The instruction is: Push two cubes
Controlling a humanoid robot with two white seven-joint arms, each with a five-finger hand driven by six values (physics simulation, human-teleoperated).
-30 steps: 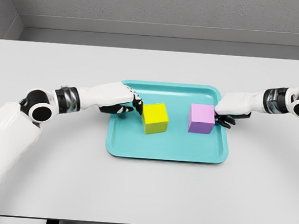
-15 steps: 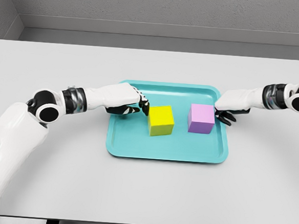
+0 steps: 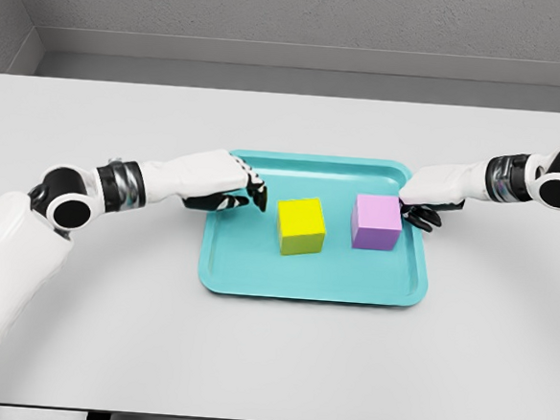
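Item 1. Teal tray [image 3: 256,283]: sits at the middle of the white table [image 3: 269,363]; shallow raised rim.

Item 2. Yellow cube [image 3: 301,226]: on the tray floor, left of centre, turned slightly askew to the tray's edges.

Item 3. Lilac cube [image 3: 376,223]: on the tray floor at 3 o'clock from the yellow cube, near the right rim. A clear gap lies between the two cubes.

Item 4. Left hand [image 3: 226,189]: at 9 o'clock from the yellow cube, over the tray's left rim. Fingers loosely curled, dark fingertips [image 3: 258,198] pointing toward the cube; holds nothing. A small gap separates it from the cube face.

Item 5. Right hand [image 3: 428,203]: at 3 o'clock from the lilac cube, over the right rim. Fingers loosely bent, holding nothing; fingertips touching or just beside the cube's right face, contact not certain.

Step in hand, as judged: pushing the cubes inward toward each other, unfinished while the gap stands.

Next move calls for: left hand meeting the yellow cube's left face squarely and low, so the cube slides rather than twists; right hand pressing the lilac cube toward 9 o'clock.
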